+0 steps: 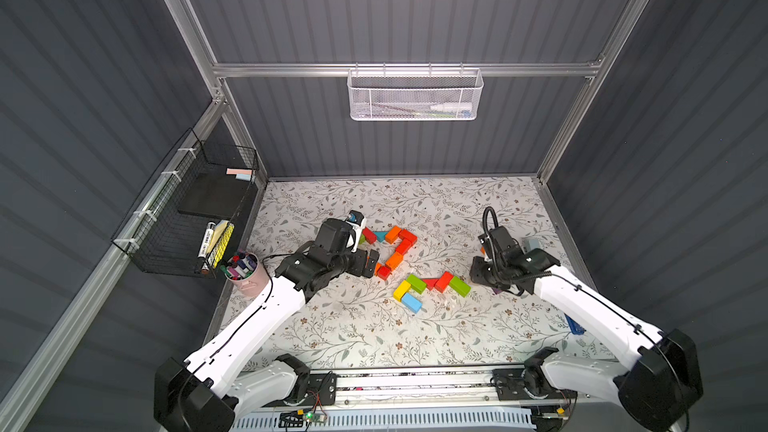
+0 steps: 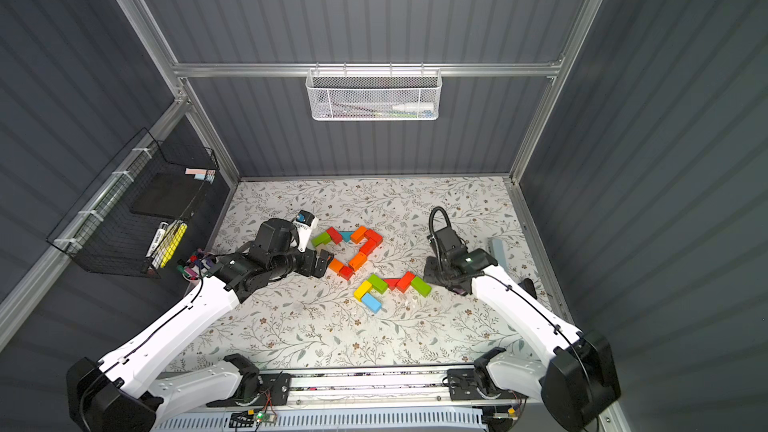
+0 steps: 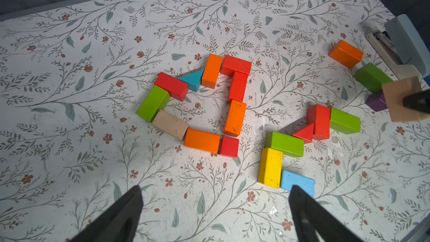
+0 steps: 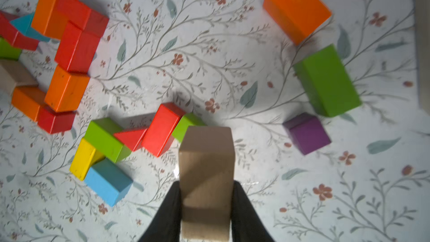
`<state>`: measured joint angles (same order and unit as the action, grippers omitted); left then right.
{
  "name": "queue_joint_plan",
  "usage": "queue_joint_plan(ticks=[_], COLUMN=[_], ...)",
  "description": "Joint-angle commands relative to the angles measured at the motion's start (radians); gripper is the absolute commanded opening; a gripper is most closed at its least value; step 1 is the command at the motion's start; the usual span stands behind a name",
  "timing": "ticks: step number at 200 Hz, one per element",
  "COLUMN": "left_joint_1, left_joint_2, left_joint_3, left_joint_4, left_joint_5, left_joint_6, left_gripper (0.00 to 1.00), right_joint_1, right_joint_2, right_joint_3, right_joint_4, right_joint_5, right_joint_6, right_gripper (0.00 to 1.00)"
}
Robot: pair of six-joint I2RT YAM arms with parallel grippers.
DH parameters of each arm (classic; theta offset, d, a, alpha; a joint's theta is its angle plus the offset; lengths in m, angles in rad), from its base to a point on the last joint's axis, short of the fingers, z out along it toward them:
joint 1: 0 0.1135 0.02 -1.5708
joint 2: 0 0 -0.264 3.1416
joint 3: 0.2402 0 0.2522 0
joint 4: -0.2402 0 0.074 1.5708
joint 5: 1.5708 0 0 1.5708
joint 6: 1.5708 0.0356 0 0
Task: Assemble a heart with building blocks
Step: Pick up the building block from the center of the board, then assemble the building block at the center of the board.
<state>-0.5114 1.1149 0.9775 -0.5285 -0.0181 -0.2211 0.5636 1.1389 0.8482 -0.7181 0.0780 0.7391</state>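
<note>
Building blocks lie in two groups on the floral table. An open ring of red, orange, teal, green and tan pieces sits left of centre. A short chain of green, yellow, blue and red ones lies to its right. My left gripper is open and empty just left of the ring. My right gripper is shut on a plain tan block, held above the table by the chain's right end. Loose orange, green and purple blocks lie beside it.
A grey and white stapler lies near the right wall to the right of the loose blocks. A pink cup of markers stands at the left edge below a black wire basket. A white mesh basket hangs on the back wall.
</note>
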Motion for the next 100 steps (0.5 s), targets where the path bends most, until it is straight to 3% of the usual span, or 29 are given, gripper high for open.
queue_joint_plan(ticks=[1,42,100], left_joint_1=[0.007,0.008,0.009], left_joint_2=[-0.029,-0.051,-0.050], left_joint_3=[0.001,0.000,0.001], left_joint_4=[-0.027,-0.030,-0.028], left_joint_5=[-0.024,-0.020,0.001], left_joint_6=[-0.024,-0.029,-0.028], left_gripper=[0.99,0.99,0.99], right_joint_1=[0.106,0.279,0.323], right_joint_2=[-0.058,-0.044,0.138], right_joint_3=[-0.043,-0.087,-0.066], right_joint_4=[-0.051,-0.051,0.003], right_joint_5=[0.065,0.111,0.114], right_joint_6=[0.258,0.466,0.568], right_gripper=[0.21,0.20,0.19])
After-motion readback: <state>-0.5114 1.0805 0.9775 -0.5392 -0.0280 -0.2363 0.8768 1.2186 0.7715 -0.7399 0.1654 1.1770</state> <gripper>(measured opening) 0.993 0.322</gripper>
